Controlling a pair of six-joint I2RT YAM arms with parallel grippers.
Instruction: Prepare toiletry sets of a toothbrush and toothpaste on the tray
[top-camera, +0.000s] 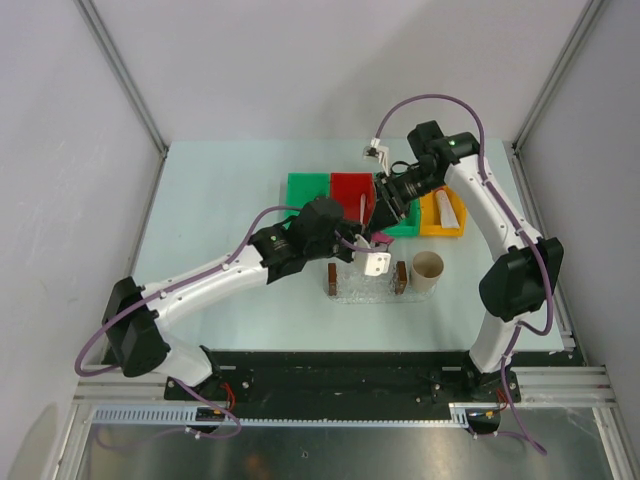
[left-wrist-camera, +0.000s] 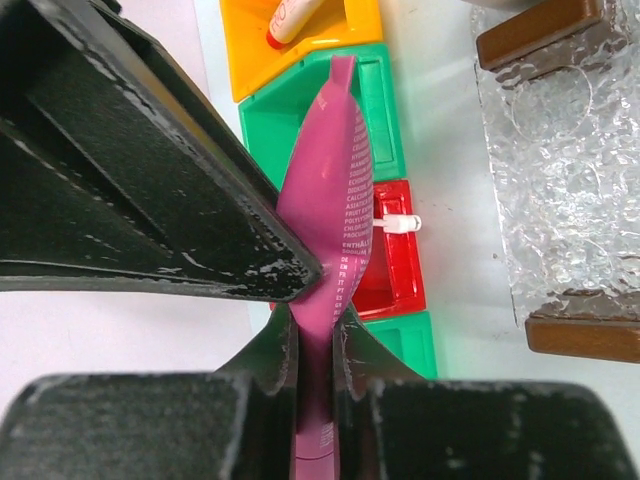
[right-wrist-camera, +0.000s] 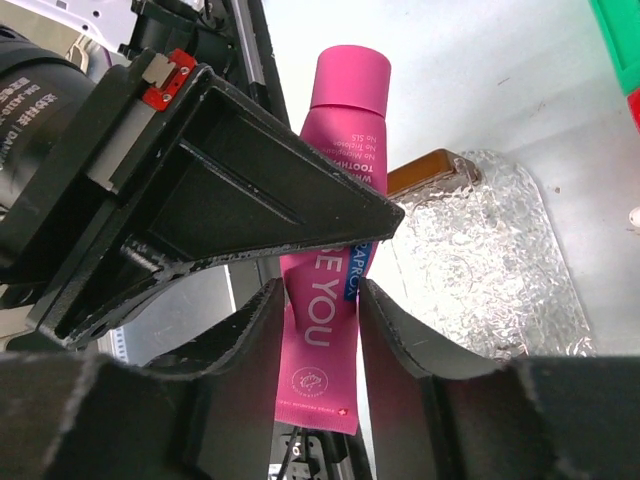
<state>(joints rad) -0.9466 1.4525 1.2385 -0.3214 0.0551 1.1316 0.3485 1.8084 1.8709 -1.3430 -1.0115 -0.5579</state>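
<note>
- the toothpaste (left-wrist-camera: 335, 200), a magenta flat tube, hangs in the air just past the far long edge of the tray (top-camera: 362, 293), on the side of the coloured bins. it is not in the tray.
- the left gripper (left-wrist-camera: 318, 335) is clamped on the tube's two flat faces, on the half nearer the cap. the tube runs straight through the slit between its fingers.
- the right gripper (right-wrist-camera: 322, 295) straddles the crimped tail half, one finger at each narrow edge. whether it is pressing or just off the edges cannot be told.
- handling, as a judgement: it looks light and soft-walled. its body shows a twist along its length in the left wrist view, so it will likely flex and droop from a hold at one end.
- the skin looks glossy and probably slick. an edge-to-edge squeeze could buckle it or let it pop out.
- best hold: flat face to flat face, near the cap shoulder where the tube is thicker and firmer.
- the toothbrush (top-camera: 360, 206) stands in the red bin (top-camera: 347, 188), beyond the tray's far edge.
</note>
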